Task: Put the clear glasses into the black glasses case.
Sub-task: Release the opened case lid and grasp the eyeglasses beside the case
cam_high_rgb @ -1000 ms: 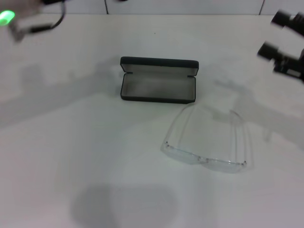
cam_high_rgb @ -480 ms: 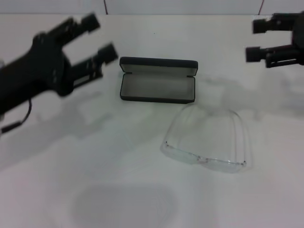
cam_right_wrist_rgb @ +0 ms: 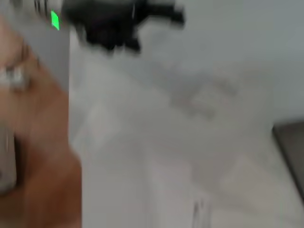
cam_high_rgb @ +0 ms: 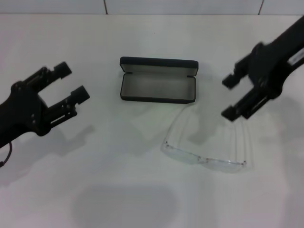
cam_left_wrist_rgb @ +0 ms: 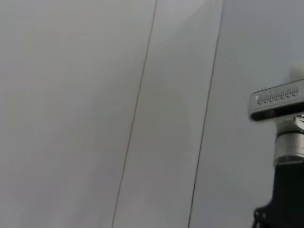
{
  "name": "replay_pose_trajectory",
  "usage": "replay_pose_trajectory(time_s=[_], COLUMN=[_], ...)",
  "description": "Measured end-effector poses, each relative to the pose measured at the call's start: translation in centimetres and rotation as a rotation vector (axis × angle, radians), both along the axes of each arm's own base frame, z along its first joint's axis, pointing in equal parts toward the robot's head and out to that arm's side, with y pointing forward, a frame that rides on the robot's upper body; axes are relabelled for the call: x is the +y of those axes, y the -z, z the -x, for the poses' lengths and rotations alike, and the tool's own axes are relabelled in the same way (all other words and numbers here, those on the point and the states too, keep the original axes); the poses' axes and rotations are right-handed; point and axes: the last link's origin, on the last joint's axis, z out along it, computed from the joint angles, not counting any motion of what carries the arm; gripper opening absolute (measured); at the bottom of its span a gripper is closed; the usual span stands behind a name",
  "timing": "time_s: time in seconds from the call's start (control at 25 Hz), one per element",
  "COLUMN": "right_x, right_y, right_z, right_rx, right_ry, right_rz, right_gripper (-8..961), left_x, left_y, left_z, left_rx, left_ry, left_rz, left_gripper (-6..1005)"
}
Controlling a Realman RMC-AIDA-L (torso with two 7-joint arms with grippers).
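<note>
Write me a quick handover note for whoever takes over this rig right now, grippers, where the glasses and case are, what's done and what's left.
Left gripper: open, empty, above the table on the case's left side.
Right gripper: open, empty, above the far end of the glasses' arms.
Black glasses case: open, lining bare, mid-table.
Clear glasses: unfolded on the table just in front of the case, to its right, arms pointing toward it.
Done: nothing grasped.
Left: pick up the glasses, probably with the right gripper, and put them in the case.
</note>
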Motion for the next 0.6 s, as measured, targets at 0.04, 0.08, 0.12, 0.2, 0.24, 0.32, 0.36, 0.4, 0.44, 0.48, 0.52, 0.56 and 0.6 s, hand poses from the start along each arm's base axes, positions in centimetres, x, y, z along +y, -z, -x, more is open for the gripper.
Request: replay_pose_trajectory(time_s=[0.04, 0.08, 0.12, 0.2, 0.24, 0.32, 0.36, 0.4, 0.44, 0.48, 0.52, 0.56, 0.6], right_x=[0.0, 0.0, 0.0, -0.2, -0.2, -0.3, -0.2, -0.3, -0.3, -0.5, -0.7, -0.7, -0.9], right_y=[1.9, 2.4, 3.2, 5.0, 6.1, 7.6, 8.3, 8.9, 9.4, 9.9, 10.3, 10.5, 11.0], right_z=[0.4, 0.4, 0.6, 0.6, 0.4, 0.2, 0.1, 0.1, 0.1, 0.1, 0.2, 0.2, 0.1], right_rx=[-0.126, -0.146, -0.182, -0.239, -0.271, -0.317, -0.334, -0.346, -0.357, -0.365, -0.374, -0.377, -0.386], right_ry=[-0.003, -0.002, -0.005, -0.002, 0.004, 0.004, -0.002, -0.009, -0.017, -0.026, -0.035, -0.038, -0.045], right_rz=[0.030, 0.036, 0.047, 0.076, 0.082, 0.073, 0.064, 0.059, 0.057, 0.059, 0.061, 0.061, 0.058], right_gripper=[831, 831, 830, 830, 830, 829, 829, 828, 828, 828, 827, 827, 823], left_x=[-0.1, -0.4, -0.4, -0.6, -0.6, -0.7, -0.7, -0.7, -0.7, -0.7, -0.7, -0.7, -0.7], left_y=[0.1, 0.1, 0.1, 0.2, 0.2, 0.3, 0.3, 0.3, 0.3, 0.3, 0.3, 0.2, 0.2], left_z=[0.3, 0.6, 0.6, 0.7, 0.7, 0.6, 0.6, 0.6, 0.5, 0.5, 0.5, 0.5, 0.5], left_rx=[0.002, 0.004, 0.004, 0.003, 0.002, 0.000, 0.000, 0.000, 0.002, 0.002, 0.003, 0.004, 0.005], left_ry=[-0.010, -0.023, -0.023, -0.026, -0.026, -0.022, -0.021, -0.019, -0.016, -0.016, -0.015, -0.015, -0.014], left_rz=[0.005, 0.008, 0.008, 0.008, 0.010, 0.011, 0.012, 0.013, 0.013, 0.013, 0.013, 0.012, 0.011], left_gripper=[774, 773, 773, 773, 773, 774, 774, 774, 774, 773, 773, 773, 773])
